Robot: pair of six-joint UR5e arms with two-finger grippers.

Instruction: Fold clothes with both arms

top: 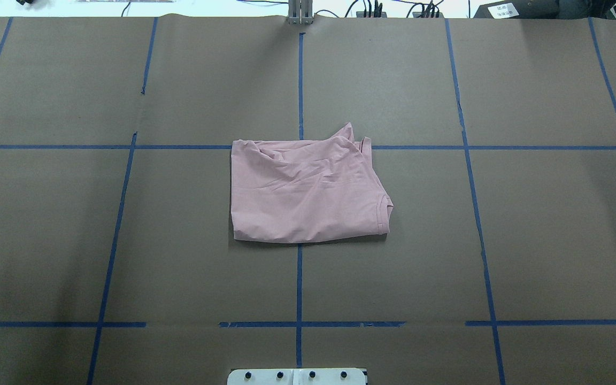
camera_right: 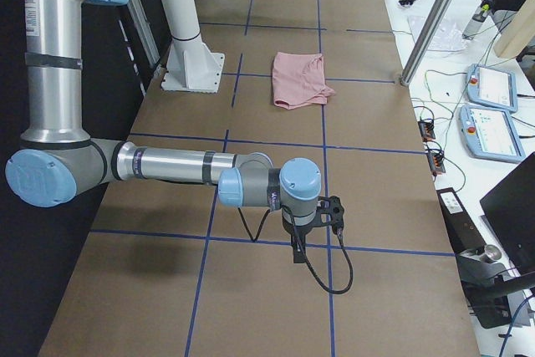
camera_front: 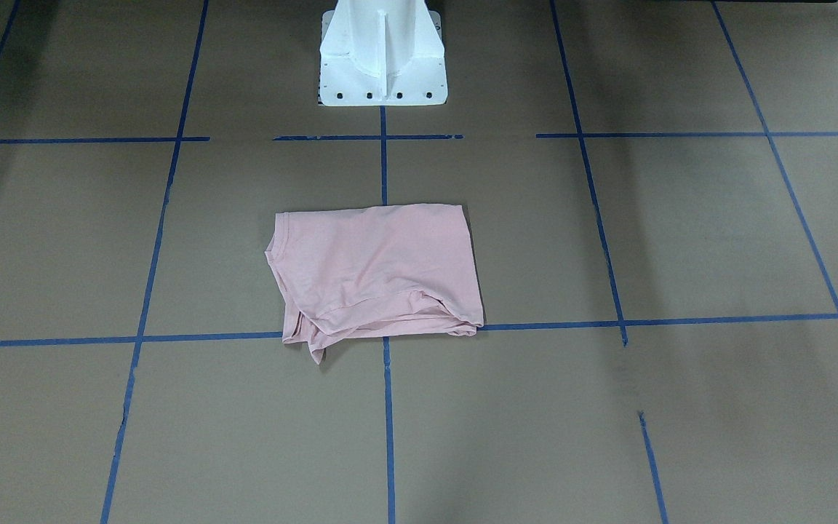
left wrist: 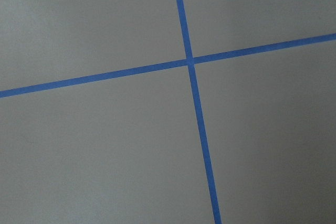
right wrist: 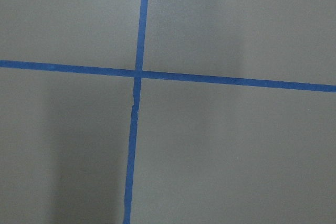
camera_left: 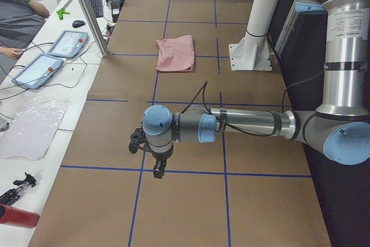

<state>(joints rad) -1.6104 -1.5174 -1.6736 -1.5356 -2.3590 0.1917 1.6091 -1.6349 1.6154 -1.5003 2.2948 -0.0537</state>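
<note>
we see the pink t-shirt (camera_front: 379,273) lying folded into a rough rectangle in the middle of the brown table (camera_front: 644,240), in front of the white pedestal (camera_front: 382,58) and well apart from both arms. it lies across the centre line of blue tape (top: 299,283), and its far edge rests on a cross line. a stitched hem runs down the side nearer the robot's right. along the edge away from the pedestal the layers bunch up, and a small corner of cloth pokes out there. the upper face is plain pink with soft creases.

the left arm (camera_left: 248,122) stretches out low over the table at its own end, with the left gripper (camera_left: 157,169) pointing down just above a tape line. the right arm (camera_right: 167,165) is posed the same way at the other end, with the right gripper (camera_right: 298,250) hanging over a tape line. both grippers show only in the side views, so we cannot tell how their jaws stand. each wrist camera shows only brown table and a crossing of blue tape.
</note>
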